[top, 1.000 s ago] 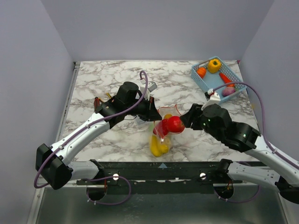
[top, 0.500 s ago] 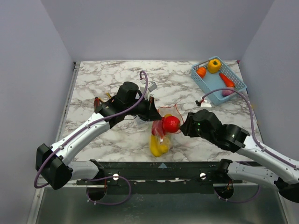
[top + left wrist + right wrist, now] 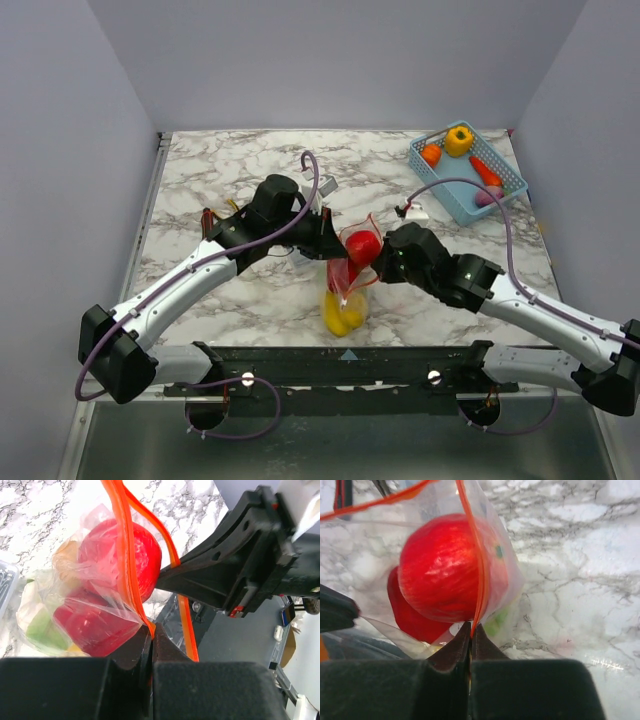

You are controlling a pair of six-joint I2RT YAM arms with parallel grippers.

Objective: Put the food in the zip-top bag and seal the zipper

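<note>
Centre of top view: bag (image 3: 347, 288) held up above the marble table (image 3: 220, 170), mouth toward the upper frame, body trailing down toward the lower edge. Its zipper (image 3: 129, 550) reads as 2 red-orange strips spread apart, so the mouth is unsealed.

The left claw (image 3: 151, 634) has its fingers pressed together, clamped on a zipper strip at lower centre of the left wrist view. The right claw (image 3: 470, 629) has its fingers together as well, pinching a zipper strip at lower centre of the right wrist view. Cannot tell whether they hold the same strip. In the top view the 2 claws sit either side of the mouth, 1 on its left and 1 on its right.

Contents:
- apple (image 3: 442, 575), red and glossy, right at the mouth with clear film across it
- red piece (image 3: 90, 627) just below the apple
- white-green piece (image 3: 37, 625), far left of the left wrist view
- yellow piece (image 3: 340, 315) at the bag's lower end

Upper right of top view: blue basket (image 3: 452, 180), well apart from the bag. It holds 4 items: pepper (image 3: 460, 138), yellow; orange piece (image 3: 431, 153); carrot (image 3: 486, 172); purple piece (image 3: 488, 196), partly hidden by the rim.
</note>
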